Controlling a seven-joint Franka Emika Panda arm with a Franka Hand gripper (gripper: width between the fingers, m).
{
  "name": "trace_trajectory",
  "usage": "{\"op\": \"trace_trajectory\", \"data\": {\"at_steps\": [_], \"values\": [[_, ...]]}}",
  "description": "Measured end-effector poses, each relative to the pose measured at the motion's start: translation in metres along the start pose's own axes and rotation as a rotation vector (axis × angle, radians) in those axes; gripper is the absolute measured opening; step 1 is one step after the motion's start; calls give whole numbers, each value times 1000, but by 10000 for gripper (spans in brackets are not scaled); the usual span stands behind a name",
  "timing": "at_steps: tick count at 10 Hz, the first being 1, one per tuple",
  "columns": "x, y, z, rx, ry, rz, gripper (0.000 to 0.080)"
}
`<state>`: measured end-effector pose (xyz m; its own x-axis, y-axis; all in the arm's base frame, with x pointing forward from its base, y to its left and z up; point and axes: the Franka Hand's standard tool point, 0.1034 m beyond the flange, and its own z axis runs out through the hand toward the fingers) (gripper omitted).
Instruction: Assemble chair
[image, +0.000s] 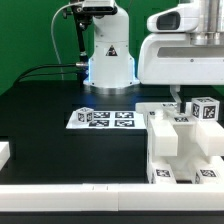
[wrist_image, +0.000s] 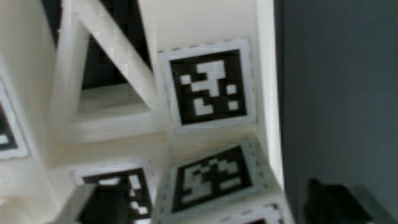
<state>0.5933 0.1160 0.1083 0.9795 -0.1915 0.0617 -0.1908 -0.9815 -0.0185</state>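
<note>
Chair (image: 182, 142) (wrist_image: 143, 110): we see chunky white tagged pieces bunched on black tabletop (image: 50, 100), at exterior view's right, near front edge. Arm (image: 180, 50) hangs right above them. Wrist view: hand (wrist_image: 206, 200) wide, dark fingers (wrist_image: 333, 198) either side of tagged chair piece; we make out gap beside one finger, no grip. Marker board (image: 103, 118) lies near chair, toward exterior view's left. Robot base (image: 108, 55) stands behind, well apart.
</note>
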Motion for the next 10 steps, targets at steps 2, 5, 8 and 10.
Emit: {"op": "trace_trajectory", "data": {"at_steps": [2, 5, 8, 10], "values": [[0, 0, 0, 1, -1, 54, 263], [0, 0, 1, 2, -2, 282, 263], [2, 0, 1, 22, 2, 655, 263], [1, -2, 1, 51, -21, 944, 264]]}}
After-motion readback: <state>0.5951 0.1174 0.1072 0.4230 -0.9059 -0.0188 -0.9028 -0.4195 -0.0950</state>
